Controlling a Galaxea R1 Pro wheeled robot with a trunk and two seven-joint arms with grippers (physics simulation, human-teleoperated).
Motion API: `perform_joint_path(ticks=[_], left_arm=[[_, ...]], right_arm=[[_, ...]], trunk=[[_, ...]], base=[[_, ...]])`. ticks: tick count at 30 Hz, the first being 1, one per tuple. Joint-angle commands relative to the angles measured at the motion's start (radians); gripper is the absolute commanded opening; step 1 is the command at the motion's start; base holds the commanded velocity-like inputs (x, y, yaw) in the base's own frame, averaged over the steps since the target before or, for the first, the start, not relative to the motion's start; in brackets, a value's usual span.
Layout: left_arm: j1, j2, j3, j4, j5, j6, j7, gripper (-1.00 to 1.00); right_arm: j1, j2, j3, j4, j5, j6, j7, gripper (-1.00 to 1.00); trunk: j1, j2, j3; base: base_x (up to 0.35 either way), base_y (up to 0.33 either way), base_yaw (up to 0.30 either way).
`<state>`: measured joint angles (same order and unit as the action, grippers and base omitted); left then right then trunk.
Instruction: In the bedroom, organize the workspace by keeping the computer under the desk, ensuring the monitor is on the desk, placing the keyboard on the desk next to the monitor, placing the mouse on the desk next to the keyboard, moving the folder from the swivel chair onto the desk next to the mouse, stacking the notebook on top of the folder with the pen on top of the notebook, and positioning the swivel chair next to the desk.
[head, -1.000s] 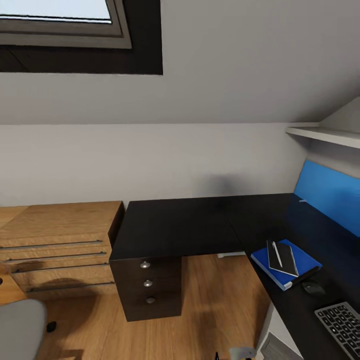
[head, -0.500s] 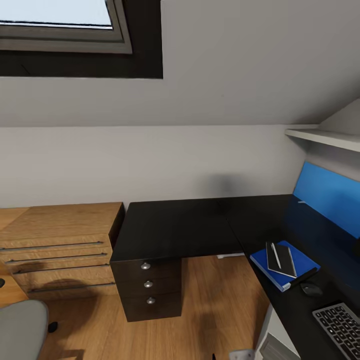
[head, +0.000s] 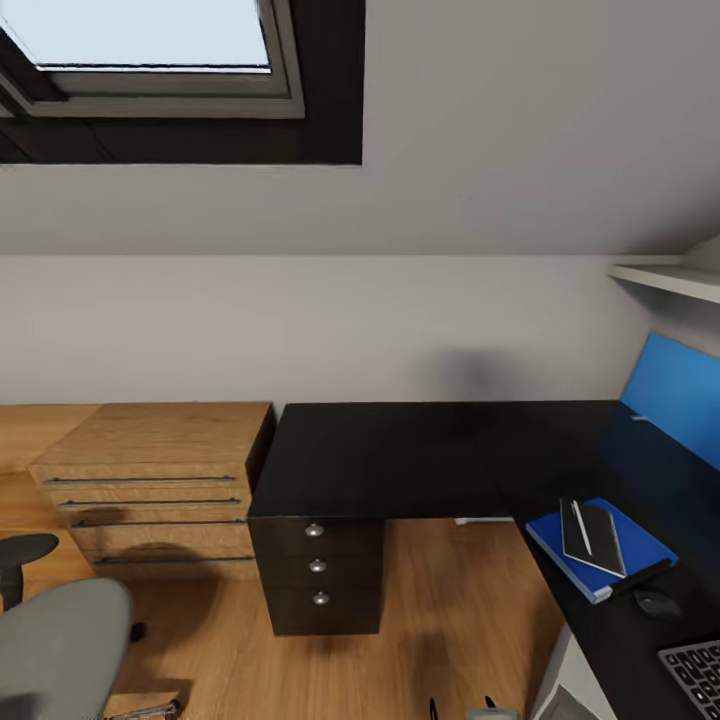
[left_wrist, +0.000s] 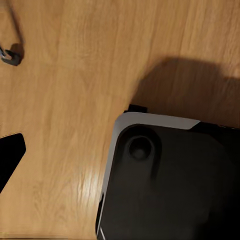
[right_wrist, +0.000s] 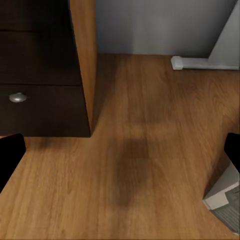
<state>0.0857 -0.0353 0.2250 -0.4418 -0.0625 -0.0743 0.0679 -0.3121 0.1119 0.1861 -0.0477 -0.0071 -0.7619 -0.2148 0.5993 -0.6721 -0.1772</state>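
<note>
Claws: both spread, holding nothing | pen (head: 581, 527) on notebook (head: 596, 537) on folder (head: 640, 548) | desk (head: 400, 460)

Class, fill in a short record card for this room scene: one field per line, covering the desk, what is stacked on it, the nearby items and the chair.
desk: glossy black, L-shaped, three-drawer unit underneath
stack: blue folder, notebook on it, pen on the notebook
mouse: beside the folder
keyboard: corner showing at the picture's edge
swivel chair: grey, on the floor, apart from the desk
other furniture: light-wood drawer chest left of the desk
</note>
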Motion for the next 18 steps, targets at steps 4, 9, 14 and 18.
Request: perform_joint_path(ticks=[4, 9, 14, 18], left_arm=[[0.000, -0.001, 0.005, -0.002, -0.007, -0.003, 0.001, 1.00], [0.000, -0.001, 0.005, -0.001, -0.006, -0.005, 0.002, 1.00], [0.000, -0.005, 0.008, 0.003, -0.005, -0.043, 0.004, 1.00], [0.000, -0.007, 0.009, 0.008, -0.006, -0.098, 0.005, 1.00]], right_arm=[[-0.001, -0.010, 0.009, 0.035, -0.002, -0.073, -0.009, 1.00], [0.003, -0.020, 0.008, 0.062, -0.003, -0.152, -0.010, 1.00], [0.011, -0.038, 0.007, 0.068, -0.004, -0.183, -0.011, 1.00], [0.013, -0.044, 0.007, 0.069, -0.005, -0.193, -0.011, 1.00]], trunk=[[-0.015, 0.027, 0.013], [-0.034, 0.062, 0.032], [-0.053, 0.097, 0.051], [-0.069, 0.125, 0.065]], base=[[-0.003, 0.000, 0.275], [-0.158, 0.000, 0.273], [-0.289, 0.000, 0.272], [-0.327, 0.000, 0.272]])
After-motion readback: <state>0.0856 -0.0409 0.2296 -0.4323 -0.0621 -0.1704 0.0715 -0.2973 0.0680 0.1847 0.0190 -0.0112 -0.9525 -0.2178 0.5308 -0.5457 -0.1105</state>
